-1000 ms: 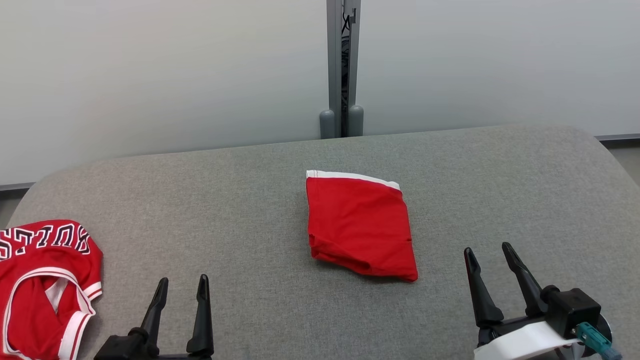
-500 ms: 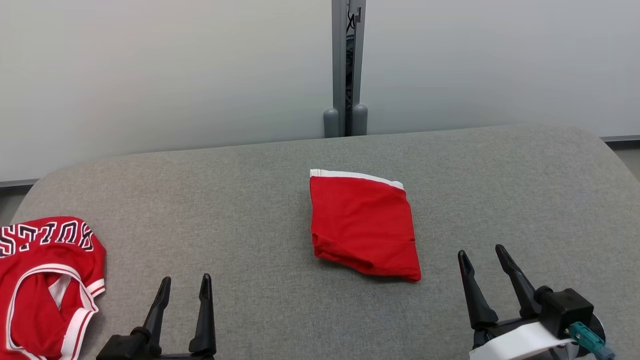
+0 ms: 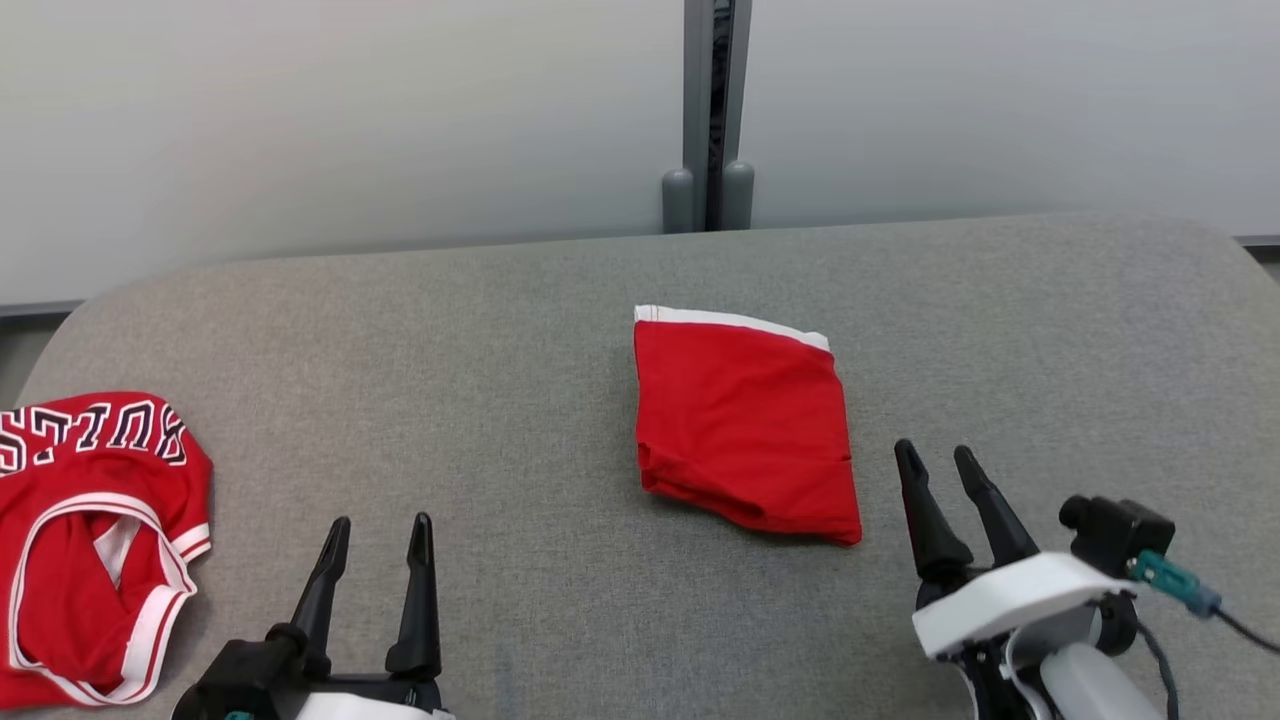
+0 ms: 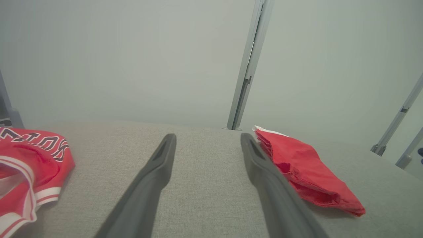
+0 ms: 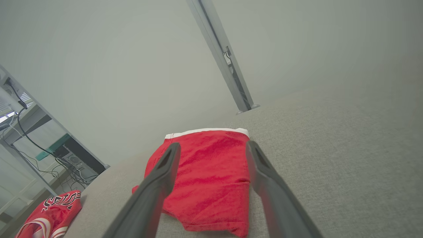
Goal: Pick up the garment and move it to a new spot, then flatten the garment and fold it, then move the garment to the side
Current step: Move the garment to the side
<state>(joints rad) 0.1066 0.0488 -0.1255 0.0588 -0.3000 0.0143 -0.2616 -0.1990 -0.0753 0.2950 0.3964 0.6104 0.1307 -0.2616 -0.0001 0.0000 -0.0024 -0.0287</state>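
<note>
A folded red garment [image 3: 745, 420] with a white band along its far edge lies in the middle of the grey padded table [image 3: 500, 330]. It also appears in the left wrist view as the garment [image 4: 304, 168] and in the right wrist view as the garment [image 5: 205, 178]. My right gripper [image 3: 938, 465] stands open just right of its near corner, fingers pointing toward it, apart from the cloth. My left gripper [image 3: 380, 535] is open near the front edge, well left of the garment, nothing between its fingers.
A crumpled red jersey [image 3: 85, 540] with white trim and black lettering lies at the table's left edge. A grey post [image 3: 710, 110] stands against the pale wall behind the table. Shelving and cables [image 5: 29, 132] appear off the table's left end.
The head camera has tilted, shifting the whole scene up and to the right. My right gripper has moved forward and turned toward the garment's near right corner. The garment has not moved.
</note>
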